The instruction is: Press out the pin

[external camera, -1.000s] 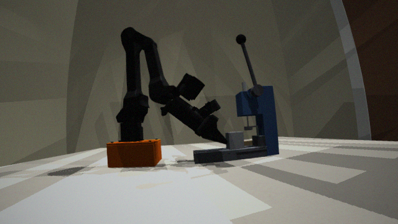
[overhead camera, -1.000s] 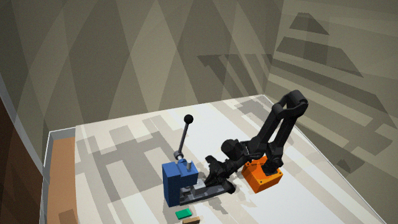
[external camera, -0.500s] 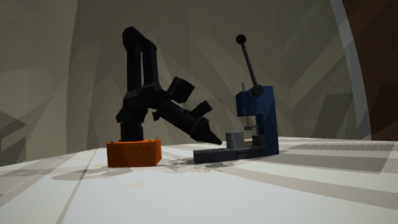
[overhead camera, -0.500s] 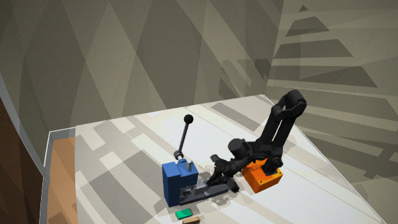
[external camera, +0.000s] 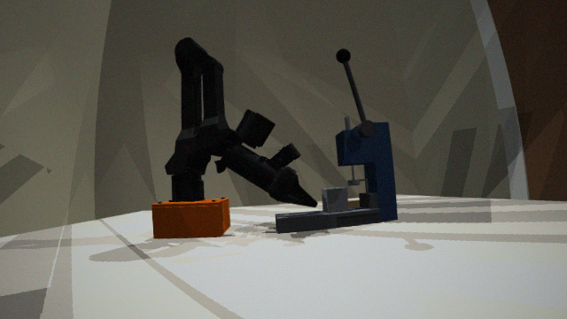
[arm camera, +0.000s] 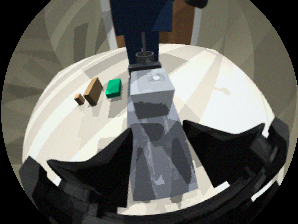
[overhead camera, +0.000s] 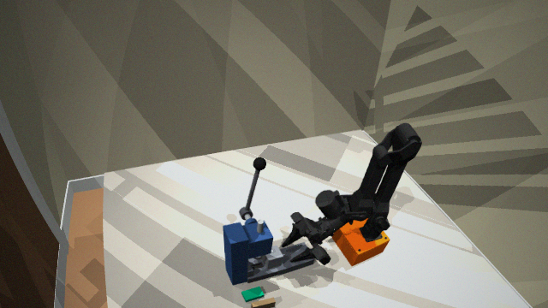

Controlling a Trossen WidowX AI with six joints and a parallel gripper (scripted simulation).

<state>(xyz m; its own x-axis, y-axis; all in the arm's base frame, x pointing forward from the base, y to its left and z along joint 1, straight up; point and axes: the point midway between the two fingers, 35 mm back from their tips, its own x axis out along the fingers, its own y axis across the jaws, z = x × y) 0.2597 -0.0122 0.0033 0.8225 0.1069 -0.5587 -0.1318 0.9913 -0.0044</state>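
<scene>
From the top, one press (overhead camera: 236,252) (external camera: 384,173) (arm camera: 142,30) stands on the bench (overhead camera: 171,239) (external camera: 275,270) (arm camera: 220,97) with one lever (overhead camera: 253,188) (external camera: 354,90) raised, and one end effector (overhead camera: 297,250) (external camera: 316,205) (arm camera: 157,127) reaches over the near end of its one bed (overhead camera: 295,262) (external camera: 306,222) (arm camera: 165,165). One green piece (overhead camera: 253,293) (arm camera: 113,88) lies beside the press. The exterior view has one block (overhead camera: 275,253) (external camera: 335,199) (arm camera: 152,90) upright on the bed, short of the one punch (external camera: 353,179) (arm camera: 144,56); pushed on from here at an angle, it might twist or stop off-line, and the punch would then miss the pin. In the wrist view the fingers are spread well over halfway, holding nothing, the block ahead of them; if they close round it unevenly, one tip could knock it askew. Two tan pieces (arm camera: 93,91) lie left of the green one in that picture, one larger.
</scene>
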